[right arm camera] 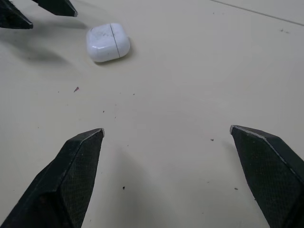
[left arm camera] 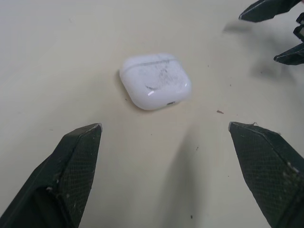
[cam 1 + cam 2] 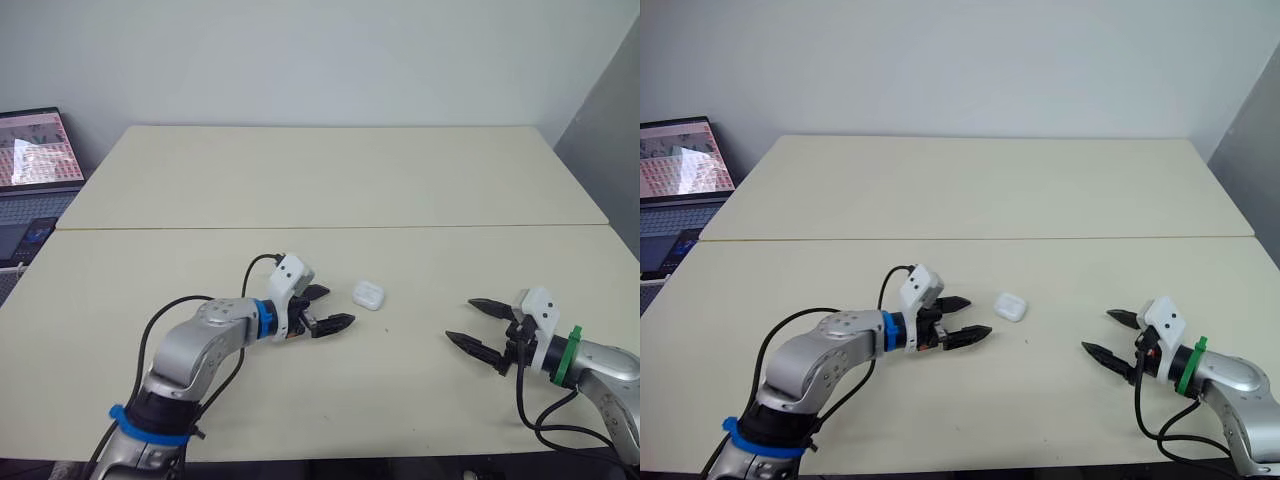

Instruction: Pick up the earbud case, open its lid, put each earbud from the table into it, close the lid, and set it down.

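Left eye view is showing the left gripper (image 3: pixel 338 306) lying low over the table (image 3: pixel 330 190), fingers gaping wide on nothing, the closed earbud case (image 3: pixel 368 295) sitting just beyond its tips. The right gripper (image 3: pixel 459 319) is hovering well apart, equally wide and empty, nearer the front edge.

Bright even light, soft shadows on table (image 3: pixel 300 180), small glare on earbud case (image 2: pixel 155 80)

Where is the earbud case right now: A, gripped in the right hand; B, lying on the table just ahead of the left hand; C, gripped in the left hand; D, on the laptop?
B: the earbud case lies on the table just beyond the open left hand, nothing gripping it.
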Available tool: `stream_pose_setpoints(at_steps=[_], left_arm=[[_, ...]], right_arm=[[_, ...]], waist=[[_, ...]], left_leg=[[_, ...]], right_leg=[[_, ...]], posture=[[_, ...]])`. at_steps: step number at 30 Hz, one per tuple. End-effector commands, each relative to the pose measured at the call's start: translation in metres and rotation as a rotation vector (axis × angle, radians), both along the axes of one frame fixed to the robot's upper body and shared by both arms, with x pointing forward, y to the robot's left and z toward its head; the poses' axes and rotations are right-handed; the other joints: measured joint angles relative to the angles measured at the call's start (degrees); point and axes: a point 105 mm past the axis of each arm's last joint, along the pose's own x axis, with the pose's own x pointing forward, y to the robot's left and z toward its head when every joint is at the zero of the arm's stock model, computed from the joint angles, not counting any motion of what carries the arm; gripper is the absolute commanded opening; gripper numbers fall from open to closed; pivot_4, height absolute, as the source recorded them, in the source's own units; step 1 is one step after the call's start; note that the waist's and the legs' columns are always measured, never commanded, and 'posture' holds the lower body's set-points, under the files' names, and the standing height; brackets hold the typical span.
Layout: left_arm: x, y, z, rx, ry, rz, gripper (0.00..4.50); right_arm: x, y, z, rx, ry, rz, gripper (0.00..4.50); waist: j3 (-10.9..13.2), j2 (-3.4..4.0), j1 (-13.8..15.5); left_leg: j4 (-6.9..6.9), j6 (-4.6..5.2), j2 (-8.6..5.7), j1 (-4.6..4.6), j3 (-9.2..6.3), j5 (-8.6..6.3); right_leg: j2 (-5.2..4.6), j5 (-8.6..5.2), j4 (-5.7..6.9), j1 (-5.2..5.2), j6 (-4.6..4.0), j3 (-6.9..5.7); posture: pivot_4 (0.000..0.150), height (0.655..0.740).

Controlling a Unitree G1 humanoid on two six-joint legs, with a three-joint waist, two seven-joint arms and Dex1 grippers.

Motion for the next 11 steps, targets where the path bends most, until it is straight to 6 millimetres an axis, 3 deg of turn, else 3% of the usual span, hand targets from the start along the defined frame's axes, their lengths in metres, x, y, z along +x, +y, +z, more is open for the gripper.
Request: stream_pose_setpoints(at_steps=[1, 6, 11], left_arm=[[-0.009, 0.015, 0.009, 0.005, -0.169, 0.01, 4.5], [-0.008, 0.041, -0.005, 0.085, -0.309, 0.092, 4.5], [-0.009, 0.054, -0.015, 0.131, -0.366, 0.128, 4.5]], right_arm=[[-0.005, -0.002, 0.01, 0.01, -0.036, 0.002, 4.46], [-0.011, -0.004, 0.003, -0.003, -0.012, 0.019, 4.46], [-0.011, -0.005, 0.001, -0.018, -0.013, 0.021, 4.46]], waist=[[0.0, 0.01, 0.1], [0.0, 0.03, 0.2], [0.0, 0.03, 0.1]], left_leg=[[-0.02, 0.0, 0.0, 0.01, 0.0, 0.0], [-0.03, 0.02, -0.01, 0.05, -0.02, -0.01], [-0.03, 0.03, -0.01, 0.05, 0.0, -0.02]], right_leg=[[0.0, 0.0, -0.02, 0.01, 0.0, 0.0], [-0.01, 0.0, -0.01, 0.06, 0.0, -0.02], [-0.01, 0.0, -0.02, 0.05, 0.0, -0.03]], posture=[[0.15, 0.74], [0.15, 0.74], [0.15, 0.74]])
